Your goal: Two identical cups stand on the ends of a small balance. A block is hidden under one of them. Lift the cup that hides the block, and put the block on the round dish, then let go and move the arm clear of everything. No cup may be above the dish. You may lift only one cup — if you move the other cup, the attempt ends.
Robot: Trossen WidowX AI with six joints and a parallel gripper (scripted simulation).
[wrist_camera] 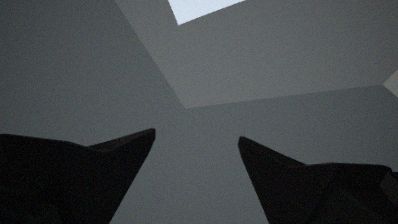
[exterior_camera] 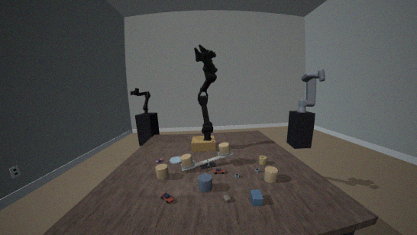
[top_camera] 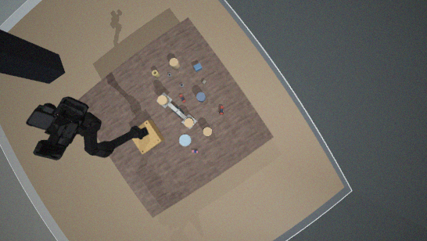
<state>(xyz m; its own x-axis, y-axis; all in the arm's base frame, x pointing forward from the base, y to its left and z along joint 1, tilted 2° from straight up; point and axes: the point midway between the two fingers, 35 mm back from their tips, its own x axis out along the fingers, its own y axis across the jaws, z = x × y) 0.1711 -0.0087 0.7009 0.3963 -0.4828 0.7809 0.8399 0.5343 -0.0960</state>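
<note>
One arm (top_camera: pixel 91 137) (exterior_camera: pixel 205 112) up high, gripper (top_camera: pixel 34 136) (exterior_camera: pixel 198 46) (wrist_camera: pixel 197 137) fingers apart, empty. Balance (top_camera: pixel 174 108) (exterior_camera: pixel 202 162) dips left, so block's likely under the low left cup (top_camera: pixel 189 123) (exterior_camera: pixel 186 161). You want a straight-down approach, centred grip, vertical lift; avoid the right cup (top_camera: pixel 163 100) (exterior_camera: pixel 224 149). Park yours off the dish (top_camera: pixel 184 140) (exterior_camera: pixel 176 160). Block itself is hidden.

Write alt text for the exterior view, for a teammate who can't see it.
A small balance tilts on a wooden table, a tan cup on each end, the cup nearer the pale blue dish lower. Behind, the black arm rises, end effector open.
</note>
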